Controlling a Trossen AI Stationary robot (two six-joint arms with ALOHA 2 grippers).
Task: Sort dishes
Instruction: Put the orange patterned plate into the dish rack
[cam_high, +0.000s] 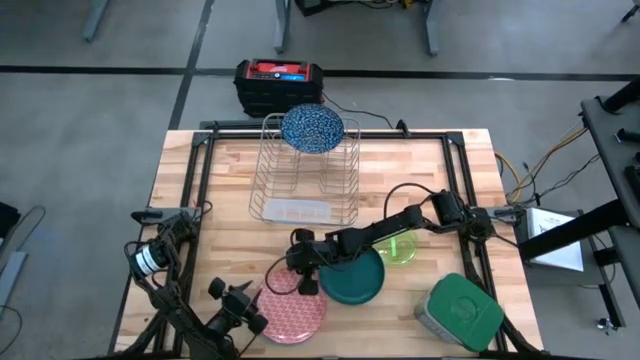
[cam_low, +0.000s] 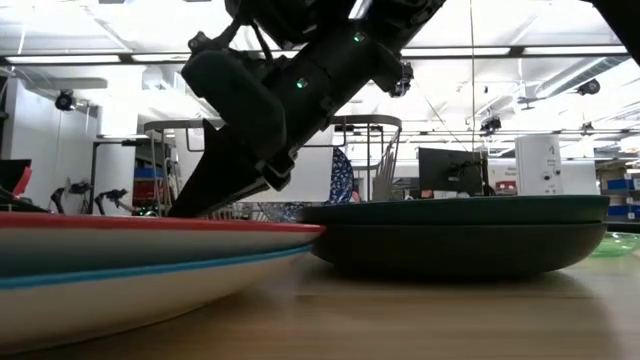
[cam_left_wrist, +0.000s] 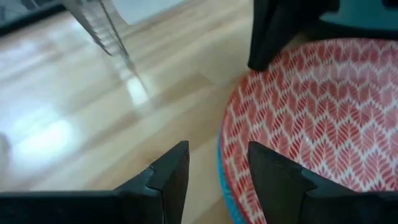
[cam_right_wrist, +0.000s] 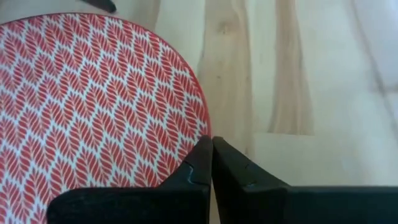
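A red-patterned plate (cam_high: 292, 316) lies on a blue-rimmed plate near the table's front edge. Beside it on the right lies a dark green plate (cam_high: 352, 280). My left gripper (cam_left_wrist: 217, 180) stands open at the red plate's left rim, one finger outside it and one over the plate. My right gripper (cam_right_wrist: 211, 152) is shut, its tips at the red plate's far rim (cam_right_wrist: 205, 127). A neon-green dish (cam_high: 398, 247) sits behind the green plate. A blue-speckled plate (cam_high: 312, 128) stands on edge in the wire rack (cam_high: 300, 175). My right gripper points slanting down from the far side with its shut fingertips (cam_low: 195, 200) at the red plate's far rim (cam_low: 240, 226). Whether they touch the rim I cannot tell. The plate lies on the blue-rimmed plate.
A grey container with a green lid (cam_high: 460, 312) stands at the front right. A red and black box (cam_high: 278, 84) sits beyond the table's far edge. Bare wood (cam_high: 220, 220) lies left of the rack.
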